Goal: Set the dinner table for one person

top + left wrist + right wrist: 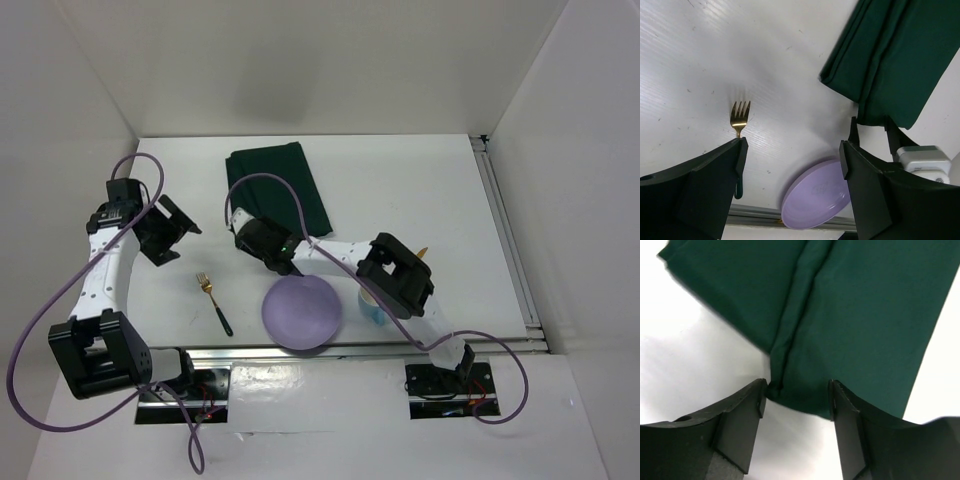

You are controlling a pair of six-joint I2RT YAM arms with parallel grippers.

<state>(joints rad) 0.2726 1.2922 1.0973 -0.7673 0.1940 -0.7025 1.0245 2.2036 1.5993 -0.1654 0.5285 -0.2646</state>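
Plainly the table (420,190), rigid and fixed beneath everything, stays put, while the limp, light folded mat (865,315) on its far middle wants pinching at the near corner between the spread jaws of the right gripper (796,390); the left gripper (792,155) gapes empty too

Bright even light, soft shadows

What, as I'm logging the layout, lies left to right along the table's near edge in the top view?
fork → purple plate → blue cup
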